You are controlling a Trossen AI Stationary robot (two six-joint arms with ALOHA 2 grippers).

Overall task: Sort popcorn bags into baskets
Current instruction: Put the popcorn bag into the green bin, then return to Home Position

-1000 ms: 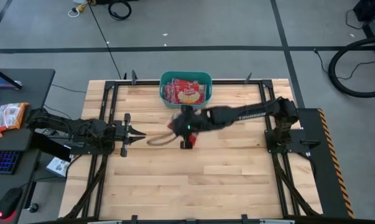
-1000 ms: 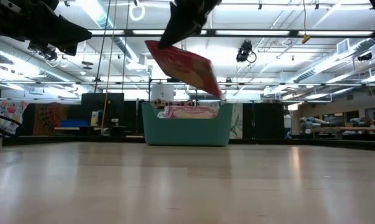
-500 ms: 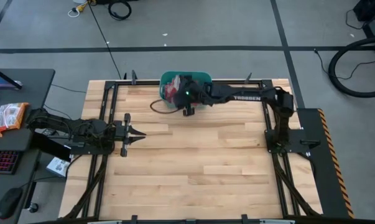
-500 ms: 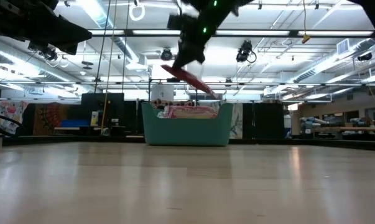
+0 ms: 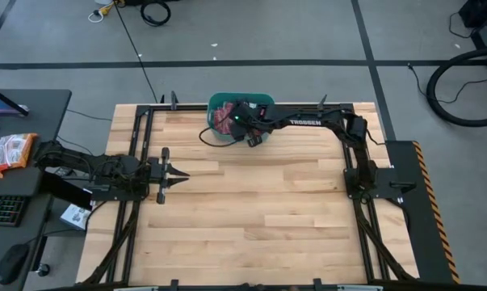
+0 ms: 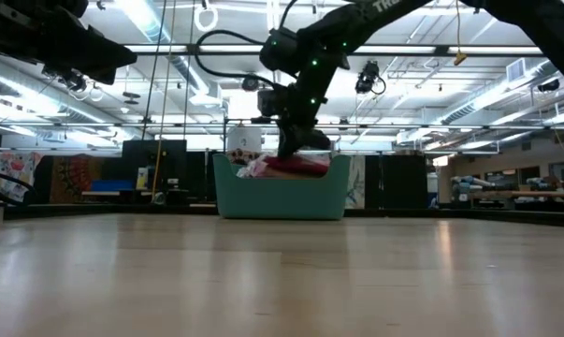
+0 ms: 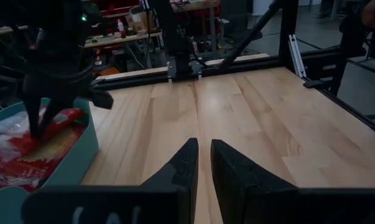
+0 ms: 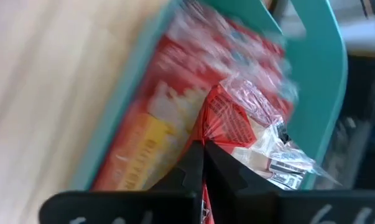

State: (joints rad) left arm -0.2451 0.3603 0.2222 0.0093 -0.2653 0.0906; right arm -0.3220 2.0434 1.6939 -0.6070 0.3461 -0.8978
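A flat red popcorn bag is being pinched between the pressed-together fingers of the right gripper, which is being held inside the rounded teal-green plastic basket at the table's far edge, on the other red packets piled there. White "TROSSEN" lettering is being shown on the right arm. The left gripper is being held over the wooden table, well apart from the basket, its fingers nearly closed on nothing.

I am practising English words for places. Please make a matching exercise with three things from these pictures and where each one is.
Things:
1. right gripper
2. left gripper
3. basket

Places:
A. at the table's far edge
B. over bare wood on the table's left side
C. down inside the basket, shut on a popcorn bag

Pairs: 1-C, 2-B, 3-A
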